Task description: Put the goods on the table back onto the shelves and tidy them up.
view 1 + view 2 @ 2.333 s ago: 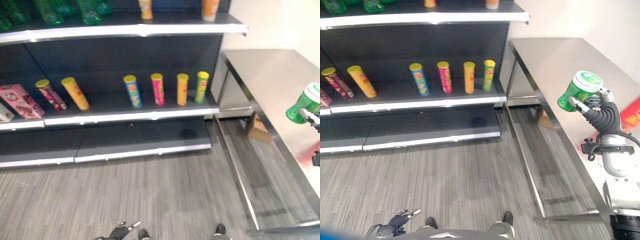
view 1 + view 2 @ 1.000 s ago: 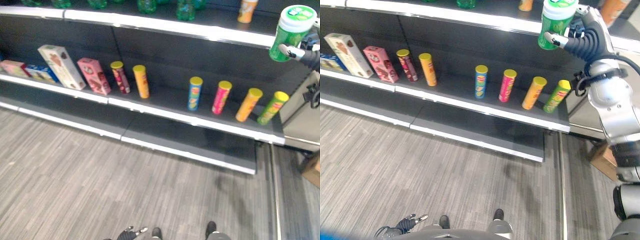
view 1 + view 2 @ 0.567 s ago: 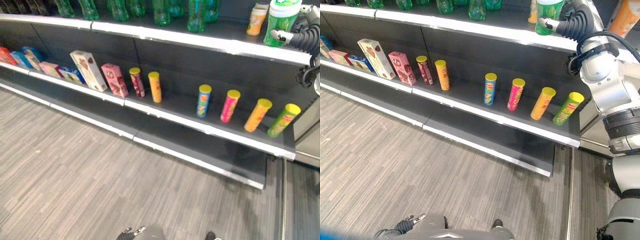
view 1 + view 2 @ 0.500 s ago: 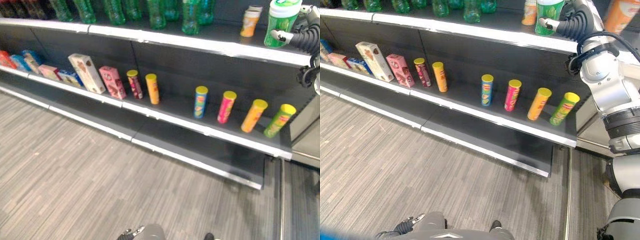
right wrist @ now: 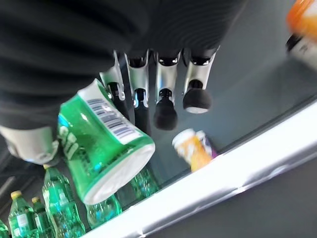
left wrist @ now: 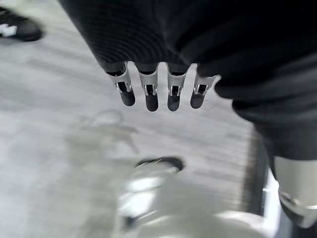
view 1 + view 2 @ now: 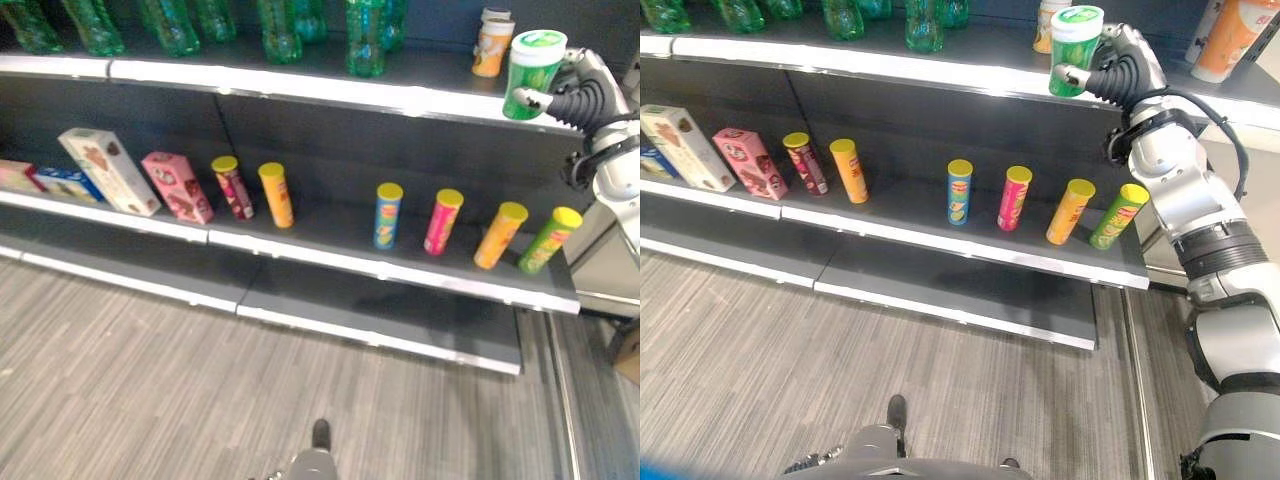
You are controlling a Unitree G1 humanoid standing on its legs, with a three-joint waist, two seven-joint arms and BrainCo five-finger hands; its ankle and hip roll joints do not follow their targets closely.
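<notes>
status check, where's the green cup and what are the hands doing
Right hand shut on green cup, raised at top shelf edge. Left hand low, open, idle. Orange cup stands just behind.

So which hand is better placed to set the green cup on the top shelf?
The right hand. It already grips the green cup beside the top shelf, near an orange cup. The left hand hangs low over the floor, holding nothing.
</notes>
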